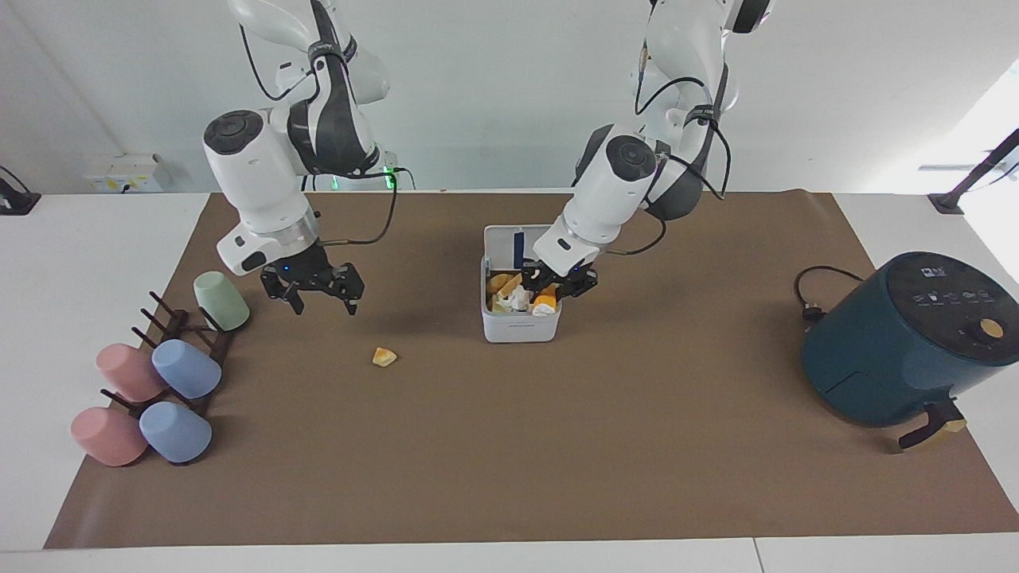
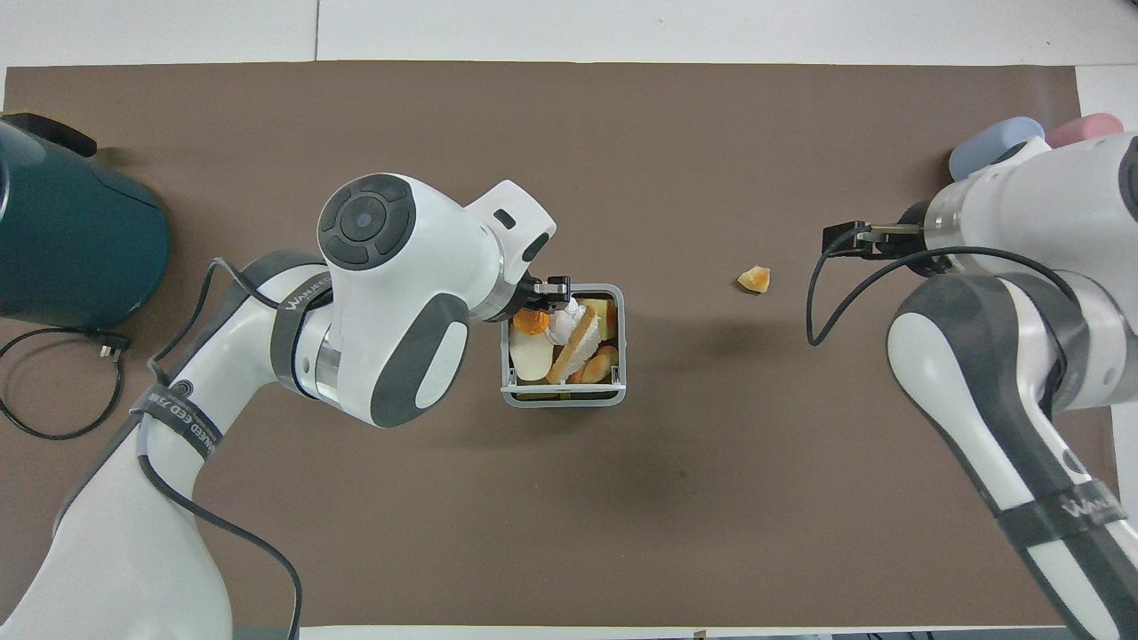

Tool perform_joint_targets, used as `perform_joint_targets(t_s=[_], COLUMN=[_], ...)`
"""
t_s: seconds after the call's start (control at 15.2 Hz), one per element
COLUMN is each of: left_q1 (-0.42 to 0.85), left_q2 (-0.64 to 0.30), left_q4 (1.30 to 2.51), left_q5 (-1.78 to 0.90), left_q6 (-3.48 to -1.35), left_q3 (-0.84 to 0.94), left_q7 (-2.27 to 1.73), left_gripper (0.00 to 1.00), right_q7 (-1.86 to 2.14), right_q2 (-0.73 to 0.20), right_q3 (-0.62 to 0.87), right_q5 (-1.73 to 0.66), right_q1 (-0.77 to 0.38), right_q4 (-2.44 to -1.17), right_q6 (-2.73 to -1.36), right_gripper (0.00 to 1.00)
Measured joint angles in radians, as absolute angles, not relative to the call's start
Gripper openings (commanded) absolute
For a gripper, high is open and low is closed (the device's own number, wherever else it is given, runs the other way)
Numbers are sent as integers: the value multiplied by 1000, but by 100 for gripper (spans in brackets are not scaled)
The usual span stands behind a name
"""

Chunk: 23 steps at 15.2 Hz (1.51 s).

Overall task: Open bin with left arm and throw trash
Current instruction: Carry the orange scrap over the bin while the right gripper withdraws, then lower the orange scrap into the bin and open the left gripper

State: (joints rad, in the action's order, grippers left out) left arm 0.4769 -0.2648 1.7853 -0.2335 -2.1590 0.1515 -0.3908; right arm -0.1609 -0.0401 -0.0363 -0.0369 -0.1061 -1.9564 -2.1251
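Observation:
The bin [image 1: 519, 328] stands mid-mat with its lid [image 1: 500, 239] up, full of scraps, among them a pale bread wedge [image 2: 578, 340]. My left gripper [image 1: 560, 286] hangs over the bin's open top, shut on the orange stub [image 1: 545, 303], which sits low over the scraps; the stub also shows in the overhead view [image 2: 532, 322]. My right gripper [image 1: 320, 293] is open and empty above the mat, between the bin and the cup rack. The yellowish chunk [image 1: 384, 356] lies alone on the mat, between the bin and the right gripper's spot.
A dark teal air fryer [image 1: 907, 338] with its cable [image 1: 812, 298] stands at the left arm's end. Pastel cups on a dark rack [image 1: 163, 374] lie at the right arm's end, a green cup [image 1: 220, 301] close to the right gripper.

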Motion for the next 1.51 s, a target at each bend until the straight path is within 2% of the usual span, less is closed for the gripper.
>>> perform_joint_targets(t_s=[0.26,0.39,0.66,0.86,0.99,1.12,1.18,1.51], left_q1=[513,523,539,552,555,556,557,557], left_q2=[-263,-263,-263,-262,-262,-262,-260,-244], left_q4=[1826,1843,1873,1897,1901,1901,1899,1878], left_q5=[-234,-234,-227,-221,-221,-221,-221,-221], left_q6=[-2176,-2186,-2219,-2257,-2262,-2263,-2264,-2211], left_q3=[151,151,148,147,147,147,147,143], left_q7=[-390,-385,-373,-373,-373,-373,-373,-373], left_gripper=[0,0,0,1,62,97,100,100], right_q7=[-83,-78,-78,-78,-78,-78,-78,-78], right_q2=[36,57,57,35,21,17,18,18], right_q3=[-38,-36,-26,-25,-22,-22,-22,-22], right_q5=[-34,-34,-32,12,32,32,32,26], right_q1=[-25,-21,-26,-31,-35,-34,-33,-34], right_q4=[-1944,-1899,-1743,-1674,-1652,-1649,-1649,-1660], right_q6=[-2021,-1921,-1702,-1620,-1585,-1571,-1567,-1564], right_gripper=[100,100,100,100,100,100,100,100])
